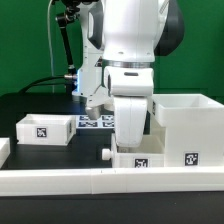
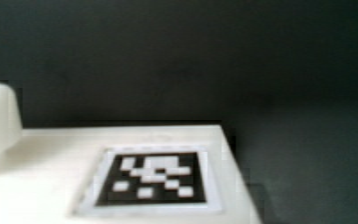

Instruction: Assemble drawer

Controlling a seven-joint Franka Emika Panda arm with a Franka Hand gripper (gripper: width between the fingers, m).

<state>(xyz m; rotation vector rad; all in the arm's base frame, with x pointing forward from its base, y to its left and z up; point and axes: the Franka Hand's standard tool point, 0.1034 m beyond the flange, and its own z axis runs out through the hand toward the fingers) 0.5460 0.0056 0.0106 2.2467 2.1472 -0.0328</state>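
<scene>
the drawer (image 1: 45, 128), a small low white plastic tray with a square black-and-white tag, sat just right of the exterior view's middle, up against the taller white box (image 1: 185, 118) at its right. it looked not yet fitted, so most of the task was left. the gripper (image 1: 128, 146) hung low over the drawer, and i could not tell how its jaws stood. the wrist view showed a blurred matte white tagged surface (image 2: 158, 140).

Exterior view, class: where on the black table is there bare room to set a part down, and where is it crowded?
Bare table lies between the left-hand tray and the gripper, in front of the marker board, and behind that tray. Crowded on the exterior view's right: gripper, tall box and front rail sit close together.
</scene>
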